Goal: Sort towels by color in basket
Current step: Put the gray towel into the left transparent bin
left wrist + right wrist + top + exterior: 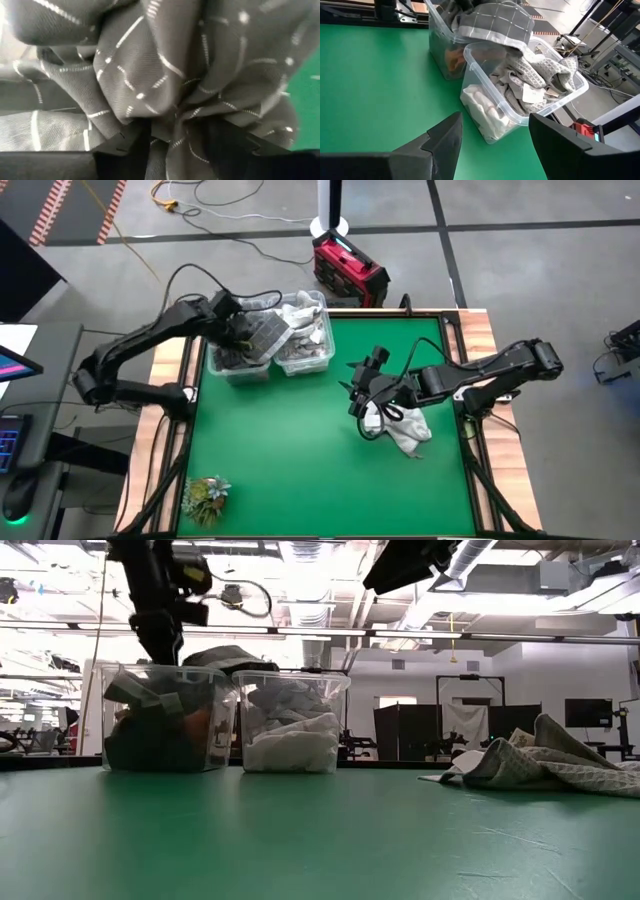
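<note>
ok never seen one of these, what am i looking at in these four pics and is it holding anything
It is a robot with two dark arms at a green table, each ending in a two-finger gripper. One picture looks straight down, one looks level across the tabletop, and two come from cameras on the wrists.

The left gripper is over the left clear bin, with a grey plaid towel bunched between its part-open fingers; whether it grips the towel I cannot tell. The right clear bin holds pale towels.

The right gripper hangs open, holding nothing, over the table beside a light towel lying loose. A small leafy plant sits at the near left corner.
</note>
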`<state>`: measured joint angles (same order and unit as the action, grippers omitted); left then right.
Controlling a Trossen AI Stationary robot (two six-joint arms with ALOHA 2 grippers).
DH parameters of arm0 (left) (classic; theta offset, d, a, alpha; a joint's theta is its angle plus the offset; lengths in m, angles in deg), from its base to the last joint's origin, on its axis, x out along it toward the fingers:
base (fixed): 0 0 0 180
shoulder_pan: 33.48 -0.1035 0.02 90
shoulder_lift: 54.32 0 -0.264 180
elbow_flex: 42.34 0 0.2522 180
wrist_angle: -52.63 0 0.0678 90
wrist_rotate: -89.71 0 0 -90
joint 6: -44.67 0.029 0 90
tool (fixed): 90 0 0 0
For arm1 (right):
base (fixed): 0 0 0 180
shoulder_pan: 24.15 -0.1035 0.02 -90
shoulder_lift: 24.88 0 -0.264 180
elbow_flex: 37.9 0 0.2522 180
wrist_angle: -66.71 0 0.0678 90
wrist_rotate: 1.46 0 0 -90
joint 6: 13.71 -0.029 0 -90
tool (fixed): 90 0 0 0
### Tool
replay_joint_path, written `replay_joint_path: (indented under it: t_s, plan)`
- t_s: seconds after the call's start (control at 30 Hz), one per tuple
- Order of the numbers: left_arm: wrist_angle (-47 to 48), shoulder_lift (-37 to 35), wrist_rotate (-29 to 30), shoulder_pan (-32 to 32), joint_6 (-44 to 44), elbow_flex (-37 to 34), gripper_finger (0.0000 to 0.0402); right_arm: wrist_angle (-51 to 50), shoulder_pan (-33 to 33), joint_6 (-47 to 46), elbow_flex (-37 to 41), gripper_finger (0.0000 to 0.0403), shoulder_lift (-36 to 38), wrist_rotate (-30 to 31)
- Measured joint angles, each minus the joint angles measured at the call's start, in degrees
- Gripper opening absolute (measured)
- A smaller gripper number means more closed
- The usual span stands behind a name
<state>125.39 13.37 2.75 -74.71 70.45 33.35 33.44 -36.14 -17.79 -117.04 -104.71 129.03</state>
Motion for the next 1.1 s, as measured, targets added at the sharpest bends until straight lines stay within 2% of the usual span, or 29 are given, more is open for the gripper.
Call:
replay_joint_path:
  t_s: [0.2, 0.4, 0.53, 0.63, 0.8, 0.87, 1.1]
  plan:
    - [-0.8, -5.6, 0.0, 1.0, 1.3, 1.7, 0.0175, 0.7, 0.1, 0.1, 0.0, 0.0260, 0.0, 0.0]
    - [-3.8, -9.7, 3.8, 1.0, 1.6, 2.2, 0.0176, 1.8, 0.1, 1.0, 0.0, 0.0260, 0.0, 0.0]
    - [-4.9, -11.3, 4.2, 1.0, 3.7, 2.3, 0.0170, 1.8, 0.1, 1.0, 0.0, 0.0260, 0.0, 0.0]
    - [-4.5, -11.5, 4.2, 1.0, 5.0, 2.3, 0.0132, 1.8, 0.1, 1.1, 0.0, 0.0260, 0.0, 0.0]
    - [-4.4, -11.4, 4.2, 1.0, 5.8, 2.3, 0.0025, 1.8, 0.1, 1.1, 0.0, 0.0260, 0.0, 0.0]
    - [-4.4, -11.4, 4.1, 1.0, 5.4, 2.3, 0.0010, 1.8, 0.1, 1.1, 0.0, 0.0260, 0.0, 0.0]
    - [-4.0, -11.6, 4.3, 1.0, 3.2, 3.3, 0.0055, 1.8, 0.1, 1.1, 0.0, 0.0260, 0.0, 0.0]
